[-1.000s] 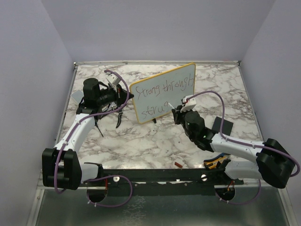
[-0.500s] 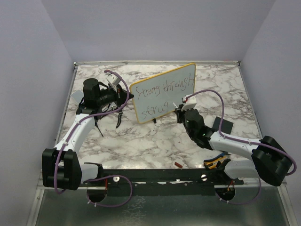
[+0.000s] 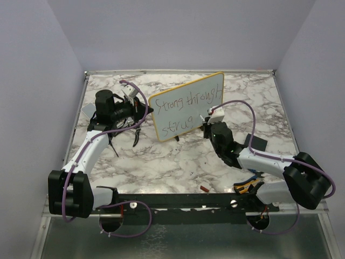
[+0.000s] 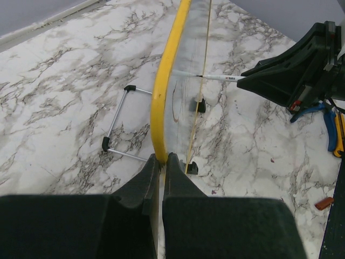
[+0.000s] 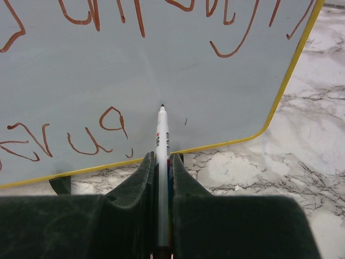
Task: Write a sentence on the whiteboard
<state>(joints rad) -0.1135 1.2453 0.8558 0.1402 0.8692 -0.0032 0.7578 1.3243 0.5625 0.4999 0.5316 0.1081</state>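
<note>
1. At the far middle of the white-and-grey marble tabletop [image 3: 178, 162], the large pale rectangular whiteboard with a thin yellow frame [image 3: 188, 105] stands nearly upright on small black feet, its written face toward the arms.
2. Left gripper [image 4: 161, 159]: jaws closed on the board's yellow left edge, steadying it.
3. Right gripper [image 5: 161, 156]: jaws clamped around the slim white marker pen [image 5: 161, 135]. Its dark tip sits at the board face, just past the last letter of the lower line.
4. Legible writing: the handwritten reddish-brown sentence [image 3: 186, 102] reads roughly "Strong through" above and "strug" below, so the second line looks unfinished. Print on the pen barrel is too small to read.
5. Risks, as judged:
   - A hard press could push the board back or twist it in the left jaws, since only one edge is pinched.
   - The pen could slide back between the fingers, leaving faint or broken strokes.
   - The remaining letters head toward the rounded lower corner and may crowd there or run off the board.
</note>
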